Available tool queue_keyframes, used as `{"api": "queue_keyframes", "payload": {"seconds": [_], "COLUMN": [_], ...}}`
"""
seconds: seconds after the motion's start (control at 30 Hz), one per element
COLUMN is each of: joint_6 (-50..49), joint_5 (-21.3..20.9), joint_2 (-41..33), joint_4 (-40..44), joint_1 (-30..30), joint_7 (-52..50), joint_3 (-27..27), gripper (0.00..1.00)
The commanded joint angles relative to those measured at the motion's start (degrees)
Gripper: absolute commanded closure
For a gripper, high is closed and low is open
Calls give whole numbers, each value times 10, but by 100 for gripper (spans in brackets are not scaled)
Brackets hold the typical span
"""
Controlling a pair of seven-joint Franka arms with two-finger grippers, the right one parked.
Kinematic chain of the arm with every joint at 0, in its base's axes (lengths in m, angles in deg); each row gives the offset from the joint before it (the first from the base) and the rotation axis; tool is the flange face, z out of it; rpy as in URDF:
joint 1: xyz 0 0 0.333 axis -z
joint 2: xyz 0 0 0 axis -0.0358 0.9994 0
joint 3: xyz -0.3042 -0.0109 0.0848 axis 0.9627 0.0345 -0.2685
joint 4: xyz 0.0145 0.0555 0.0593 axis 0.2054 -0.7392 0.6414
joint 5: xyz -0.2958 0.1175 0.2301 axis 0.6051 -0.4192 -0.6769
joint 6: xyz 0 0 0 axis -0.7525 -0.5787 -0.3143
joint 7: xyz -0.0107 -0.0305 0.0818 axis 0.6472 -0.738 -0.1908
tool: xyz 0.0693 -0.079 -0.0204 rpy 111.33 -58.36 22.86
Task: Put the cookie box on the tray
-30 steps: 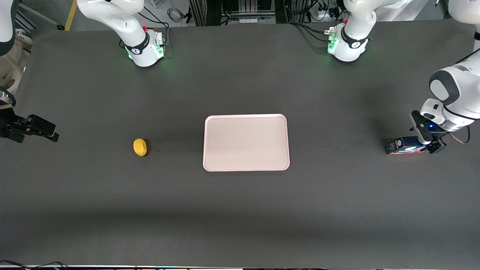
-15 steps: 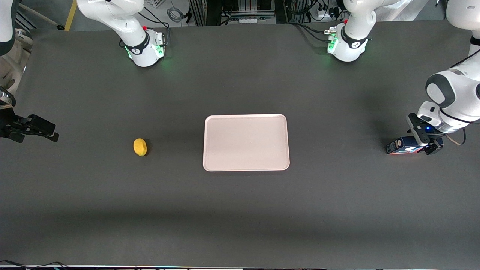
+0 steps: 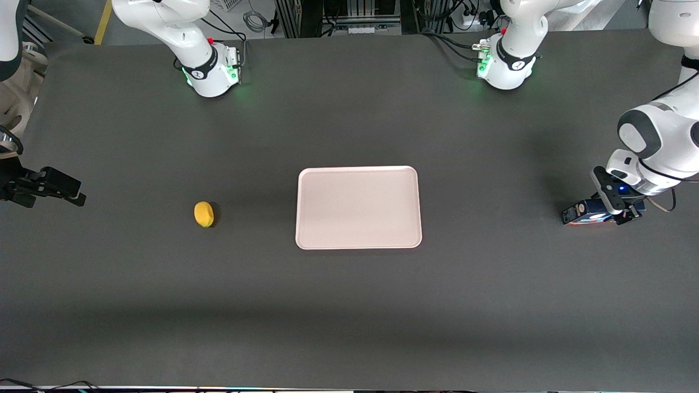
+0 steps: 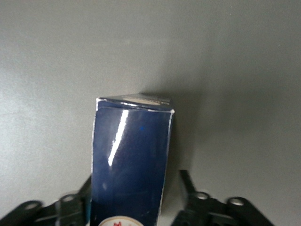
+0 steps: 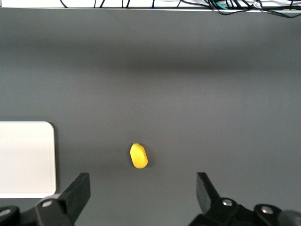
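Even overhead light; soft shadows on table (image 3: 349, 305); glare streak on cookie box (image 4: 129, 160); hand (image 4: 134, 207) clear.

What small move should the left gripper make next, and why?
Probably close on the cookie box. The gripper is open, one finger at each side of the box with a gap showing at one finger. The box lies on the table toward the working arm's end, apart from the tray.

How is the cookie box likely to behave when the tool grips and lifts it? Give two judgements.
The cookie box looks like glossy thin card, so it may slip or dent if squeezed hard. It lies long and flat on the table, so it probably won't roll. The tool straddles it with one finger apart from its side.
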Motion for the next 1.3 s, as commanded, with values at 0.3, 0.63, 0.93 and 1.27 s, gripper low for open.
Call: {"api": "queue_keyframes", "payload": {"seconds": [0.3,0.63,0.93,1.27], "joint_6": [11,9,-5,-56], "joint_5": [17,17,18,23], "joint_2": [-2,-9,-26,-49], "joint_4": [-7,-6,-5,-2], "joint_1": [3,4,10,25], "joint_7": [16,15,8,-78], "joint_3": [-2,-2,-1,6], "gripper": [74,72,71,69]}}
